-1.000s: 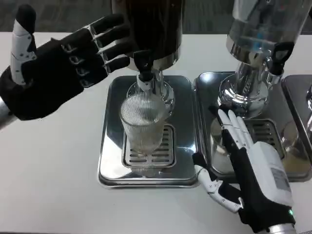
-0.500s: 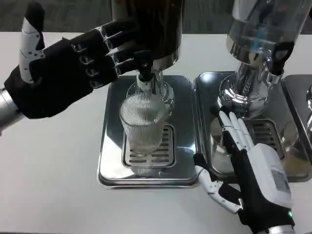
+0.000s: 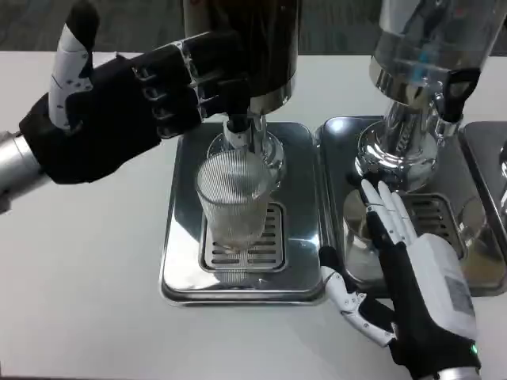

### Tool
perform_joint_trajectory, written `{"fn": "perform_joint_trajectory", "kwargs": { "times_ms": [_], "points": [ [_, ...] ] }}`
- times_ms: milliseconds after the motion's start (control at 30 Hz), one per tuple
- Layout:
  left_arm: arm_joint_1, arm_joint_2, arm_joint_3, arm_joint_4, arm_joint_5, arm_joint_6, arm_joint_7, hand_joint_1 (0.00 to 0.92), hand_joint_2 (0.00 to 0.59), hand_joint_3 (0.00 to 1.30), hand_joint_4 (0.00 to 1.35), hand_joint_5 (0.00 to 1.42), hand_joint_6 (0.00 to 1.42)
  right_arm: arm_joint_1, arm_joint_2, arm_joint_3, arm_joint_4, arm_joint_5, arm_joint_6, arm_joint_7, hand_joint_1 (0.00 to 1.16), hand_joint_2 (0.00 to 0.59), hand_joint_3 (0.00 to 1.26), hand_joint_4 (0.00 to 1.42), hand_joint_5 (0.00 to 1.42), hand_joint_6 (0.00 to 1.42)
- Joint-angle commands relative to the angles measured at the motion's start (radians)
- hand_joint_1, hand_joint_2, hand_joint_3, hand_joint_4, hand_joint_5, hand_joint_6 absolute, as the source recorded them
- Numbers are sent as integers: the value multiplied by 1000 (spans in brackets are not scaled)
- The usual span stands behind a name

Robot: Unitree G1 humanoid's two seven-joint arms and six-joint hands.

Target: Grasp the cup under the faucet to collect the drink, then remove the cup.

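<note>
I see the ribbed cup (image 3: 230,203) standing on the drip tray (image 3: 181,261) under the faucet (image 3: 237,131). My left robot hand (image 3: 127,107) reaches the faucet, fingers spread, holding nothing; my right robot hand (image 3: 412,273) is held open, empty, right of the cup.

No text, label, brand, number or sign could be read anywhere: not on the dispensers, the drip trays, the cup or the hands.

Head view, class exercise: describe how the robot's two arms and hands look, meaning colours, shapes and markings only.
The left hand shows a black palm, black-and-white segmented fingers and a silver cylindrical forearm. The right hand has a glossy white back with a small label, slim white fingers, black underside and a green light near the wrist.
</note>
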Motion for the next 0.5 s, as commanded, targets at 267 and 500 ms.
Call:
{"fn": "perform_joint_trajectory", "kwargs": {
  "times_ms": [267, 500],
  "points": [
    [-31, -22, -13, 16, 51, -61, -11, 0, 70, 174, 30, 51, 24, 2, 6, 0, 15, 19, -16, -19, 517, 423, 75, 0, 10, 231],
    [-26, -41, 4, 17, 39, -66, 9, 0, 75, 176, 33, 59, 24, 1, 4, 3, 16, 14, -16, -24, 515, 423, 76, 0, 14, 231]
  ]
}}
